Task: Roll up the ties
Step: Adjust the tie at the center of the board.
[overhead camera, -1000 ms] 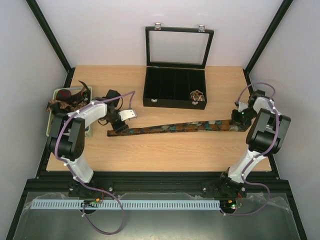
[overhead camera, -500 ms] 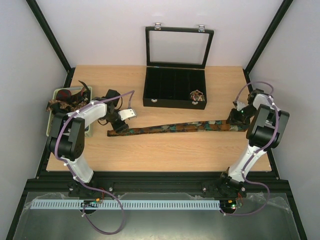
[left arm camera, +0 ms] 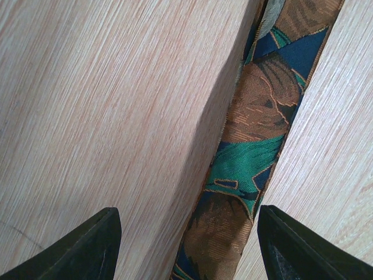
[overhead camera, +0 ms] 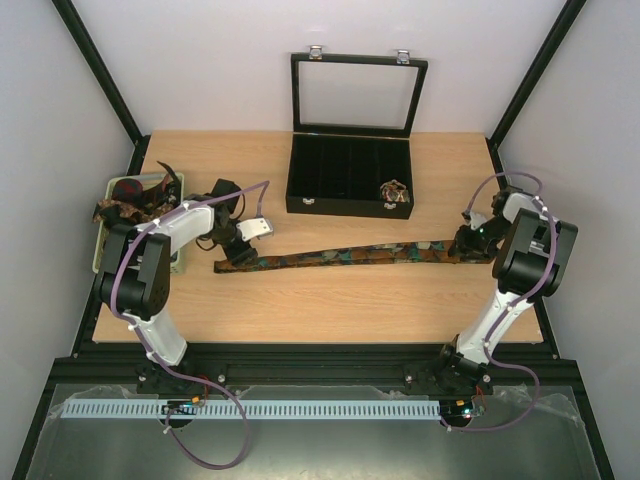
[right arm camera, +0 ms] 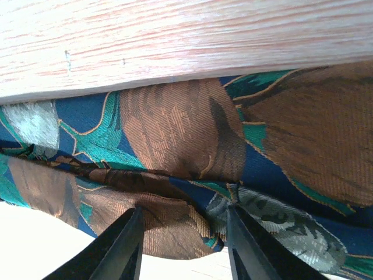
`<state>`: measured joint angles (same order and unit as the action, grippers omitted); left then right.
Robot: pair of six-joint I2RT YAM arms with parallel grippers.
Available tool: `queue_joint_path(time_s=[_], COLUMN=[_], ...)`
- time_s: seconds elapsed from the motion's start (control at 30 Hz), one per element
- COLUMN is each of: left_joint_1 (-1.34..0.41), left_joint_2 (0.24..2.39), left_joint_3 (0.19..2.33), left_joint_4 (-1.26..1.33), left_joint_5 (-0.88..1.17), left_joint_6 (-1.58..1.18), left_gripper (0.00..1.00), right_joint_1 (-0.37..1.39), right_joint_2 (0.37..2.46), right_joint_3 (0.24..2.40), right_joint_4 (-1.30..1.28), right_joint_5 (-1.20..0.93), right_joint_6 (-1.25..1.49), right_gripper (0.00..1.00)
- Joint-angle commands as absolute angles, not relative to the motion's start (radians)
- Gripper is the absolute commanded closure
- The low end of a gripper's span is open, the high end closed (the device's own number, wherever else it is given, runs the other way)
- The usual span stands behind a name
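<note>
The right end effector (overhead camera: 468, 239) had edged slightly inward from the right edge of the surface (overhead camera: 330, 310) since a second before. It was partly open over the wide end of the tie (overhead camera: 360, 255), whose fabric bunched in a fold between its fingers. The left end effector (left arm camera: 187, 224) had not moved: released, it straddled the narrow end near the left edge, and the tie lay stretched across the surface between both arms.
</note>
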<state>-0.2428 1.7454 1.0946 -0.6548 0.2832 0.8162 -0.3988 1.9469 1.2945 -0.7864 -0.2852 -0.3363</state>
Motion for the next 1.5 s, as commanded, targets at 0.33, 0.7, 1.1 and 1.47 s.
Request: queue_joint_path(time_s=[0.33,0.7,1.1,1.47], left_joint_1=[-0.239,-0.235,-0.229,-0.236], left_joint_2=[1.755,1.738,1.741,1.753], left_joint_3=[1.104,1.088,1.091,1.091], left_joint_4=[-0.651,-0.653,-0.651,-0.672], left_joint_5=[0.294,0.285,0.282,0.276], left_joint_6=[0.801,0.807,0.802,0.855], left_gripper=[0.32,0.32,0.32,0.34], right_joint_1=[-0.366,-0.365,-0.314,-0.325], right_joint_2=[1.924,1.897,1.966,2.003], right_joint_3=[1.251,1.352,1.419,1.343], right_joint_4=[-0.829,-0.862,-0.922,-0.827], right_joint_5=[-0.235,-0.211,-0.274,-0.12], right_joint_6=[-0.326,-0.332,-0.356,-0.383], right_gripper=[0.6,0.98,0.97,0.92])
